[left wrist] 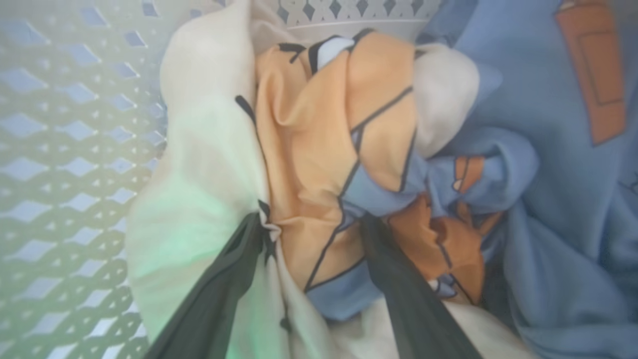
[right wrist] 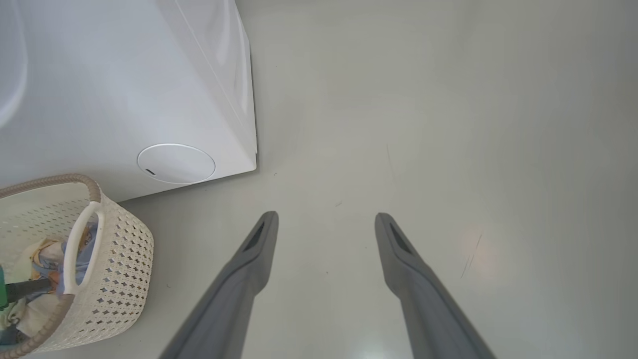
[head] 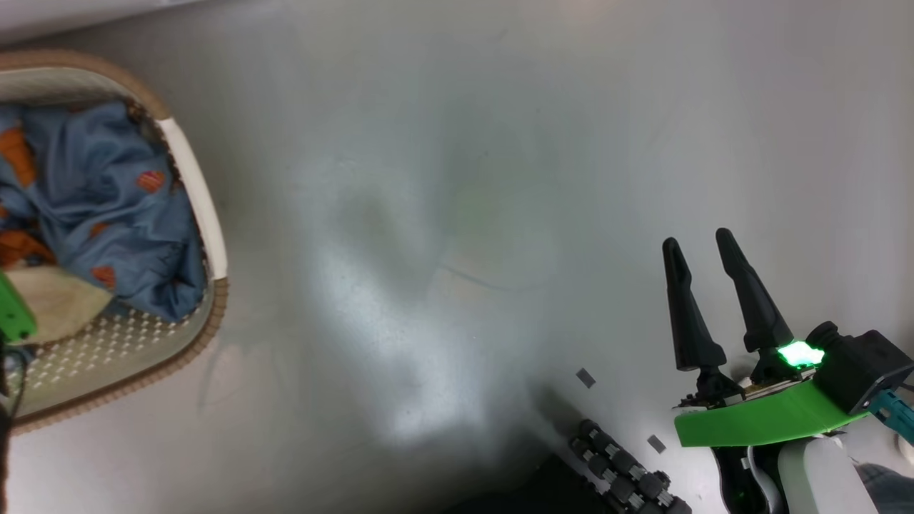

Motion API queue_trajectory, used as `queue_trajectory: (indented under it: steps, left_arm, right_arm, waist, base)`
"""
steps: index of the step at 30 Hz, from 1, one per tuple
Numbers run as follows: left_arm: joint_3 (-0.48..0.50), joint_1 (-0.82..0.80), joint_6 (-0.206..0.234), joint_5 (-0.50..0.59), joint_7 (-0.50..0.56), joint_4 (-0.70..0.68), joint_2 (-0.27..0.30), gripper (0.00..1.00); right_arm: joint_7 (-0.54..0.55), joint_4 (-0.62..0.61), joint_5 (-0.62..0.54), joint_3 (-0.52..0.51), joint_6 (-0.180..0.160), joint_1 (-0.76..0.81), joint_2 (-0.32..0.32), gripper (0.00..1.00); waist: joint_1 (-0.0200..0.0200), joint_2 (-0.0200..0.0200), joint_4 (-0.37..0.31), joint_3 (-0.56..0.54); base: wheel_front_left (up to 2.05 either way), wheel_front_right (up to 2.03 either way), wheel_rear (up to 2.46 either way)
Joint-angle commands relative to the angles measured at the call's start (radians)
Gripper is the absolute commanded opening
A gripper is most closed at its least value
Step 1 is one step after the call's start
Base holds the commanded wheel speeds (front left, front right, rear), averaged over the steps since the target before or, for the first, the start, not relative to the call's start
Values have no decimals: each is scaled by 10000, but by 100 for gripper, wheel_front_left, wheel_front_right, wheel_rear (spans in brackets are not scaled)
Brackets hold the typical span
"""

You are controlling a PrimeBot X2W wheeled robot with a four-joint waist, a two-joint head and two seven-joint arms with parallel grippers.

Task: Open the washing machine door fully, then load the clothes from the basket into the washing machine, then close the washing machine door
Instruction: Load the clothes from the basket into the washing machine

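Basket: the cream-white perforated basket (head: 206,214) with a brown woven-look rim stands on the pale grey floor (head: 464,214), one white side handle turned toward the open floor.
Clothes: the clothes (head: 107,207) lie heaped inside the basket. A light blue garment with orange prints is on top, and a cream piece sits lower down toward the near wall.
Close look at the pile: in the left wrist view an orange-and-blue piece with dark lines (left wrist: 319,149) is bunched in the middle. Cream cloth (left wrist: 199,174) lies between it and the basket's lattice wall, and the light blue garment (left wrist: 548,209) lies on its other side.
Left gripper: the left gripper (left wrist: 314,222) is down inside the basket with its fingers spread wide. The tips press into the pile on either side of the orange-and-blue fold, and nothing is pinched between them.
Right gripper: the right gripper (head: 698,241) hangs over bare floor, well apart from the basket. Its fingers are parted wide and empty.
Washing machine: the washing machine (right wrist: 124,75), a white box, stands near the basket, just beyond it in the right wrist view. Its small round white cap (right wrist: 176,163) sits low on the front, close above the basket's rim in that view.
Between basket and right gripper: bare floor with a soft glare patch.
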Motion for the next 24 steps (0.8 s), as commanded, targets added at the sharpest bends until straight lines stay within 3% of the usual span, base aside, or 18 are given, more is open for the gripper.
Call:
queue_trajectory:
  steps: [1,6,7,8,9,19,24]
  left_arm:
    - [134,147,56,-42,24,-12,553,100]
    - [40,-7,54,-44,49,31,656,100]
    - [14,-22,36,-45,75,42,642,83]
    - [-10,-39,25,-49,90,51,622,28]
    - [-38,-53,-3,-50,77,57,598,0]
    - [-65,-13,-136,-315,-537,63,45,0]
    - [75,398,-510,-638,-1284,-127,-445,0]
  right_arm:
    - [-118,-204,58,208,100,197,-70,100]
    - [-118,-243,93,205,100,224,-63,100]
    - [-118,-247,101,195,100,234,-61,100]
    - [-118,-250,108,184,100,239,-60,100]
    - [-118,-252,109,173,100,241,-59,100]
    - [-118,-200,111,20,100,171,-51,100]
    - [-118,-80,78,-94,100,133,-50,100]
  waist:
    - [-1,0,-160,180]
    - [-1,0,-285,339]
    - [-1,0,-292,351]
    - [-1,0,-291,361]
    - [-1,0,-284,364]
    - [-1,0,123,116]
    - [-1,0,523,-374]
  base:
    - [0,0,0]
    - [0,0,0]
    - [0,0,0]
    - [0,0,0]
    - [0,0,0]
    - [0,0,0]
    - [0,0,0]
